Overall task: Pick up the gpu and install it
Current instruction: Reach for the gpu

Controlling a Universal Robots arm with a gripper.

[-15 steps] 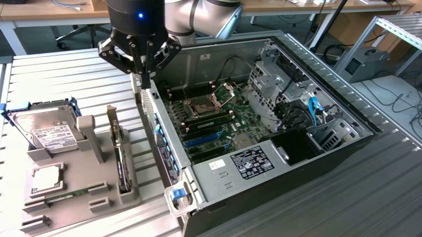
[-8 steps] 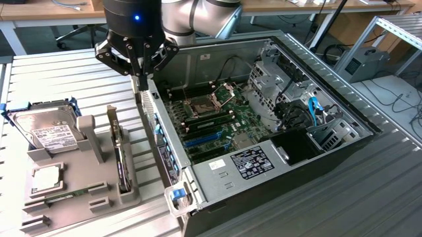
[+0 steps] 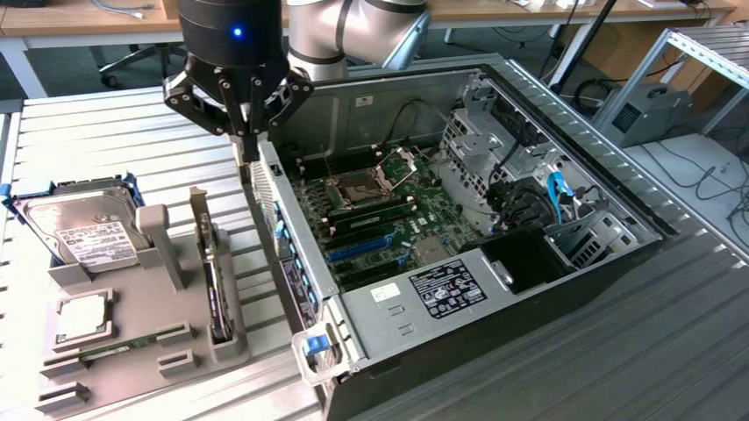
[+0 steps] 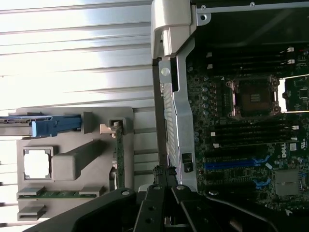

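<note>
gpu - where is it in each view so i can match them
Exterior view: the gpu stands on edge in the grey holder, at the exterior view's left, beside the case.
Wrist view: the gpu shows as a thin green edge in the holder, beside the case.
Shared landmark: the holder.

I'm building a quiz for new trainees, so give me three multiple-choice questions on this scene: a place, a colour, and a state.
1. Where is the gpu? A) on edge in the gray holder B) in a motherboard slot C) in the gripper
2. The hard drive sits in a carrier that is: A) red B) blue C) yellow
3. The gripper is: A) holding the gpu B) empty C) holding the hard drive
1 A, it stands in the holder; 2 B, blue rails flank the drive; 3 B, it hangs shut, holding nothing.
</note>
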